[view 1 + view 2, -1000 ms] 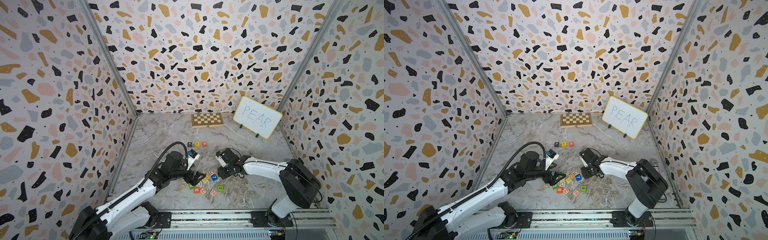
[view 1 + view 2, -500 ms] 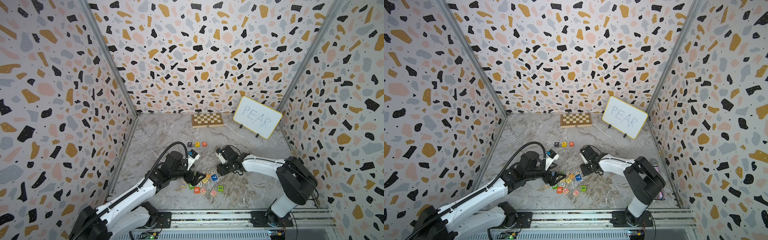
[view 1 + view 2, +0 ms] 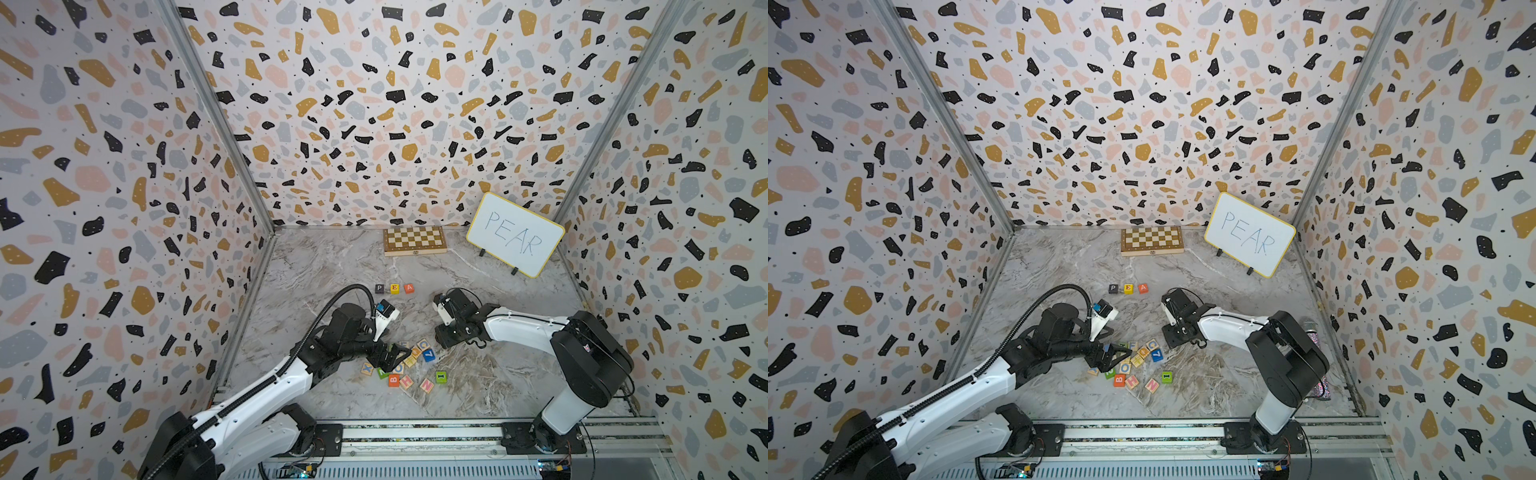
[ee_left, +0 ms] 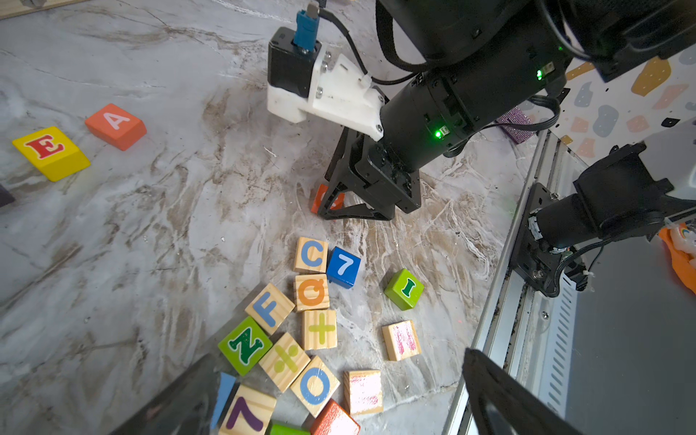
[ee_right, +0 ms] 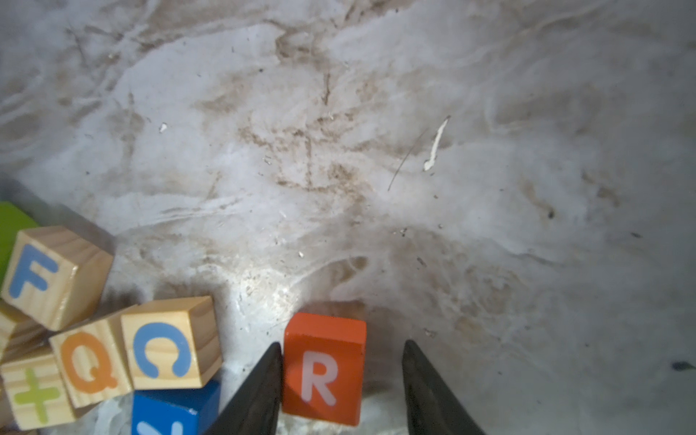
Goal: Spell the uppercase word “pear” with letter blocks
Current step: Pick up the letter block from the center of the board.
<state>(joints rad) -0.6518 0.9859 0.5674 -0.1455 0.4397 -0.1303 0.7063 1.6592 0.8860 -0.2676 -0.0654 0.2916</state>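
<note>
So the word is three quarters done. Over on the left, the left gripper (image 3: 395, 358) hangs over the loose pile (image 3: 409, 368) near the bench's (image 3: 332, 266) front edge, jaws spread wide and holding nothing. Around mid-bench, further back than the pile, the P block (image 3: 379, 288), E block (image 3: 394, 288) and A block (image 3: 409, 287) sit in a neat row with small gaps, reading correctly in both top views.

What's left is the R block (image 5: 324, 371). It's flat on the bench just right of the pile, nearer the front edge than the row. The right gripper (image 5: 342, 344) straddles it: one finger is against its side, the other has a clear gap, so it looks not quite gripped yet. The lift and the placing right of A aren't done.
</note>
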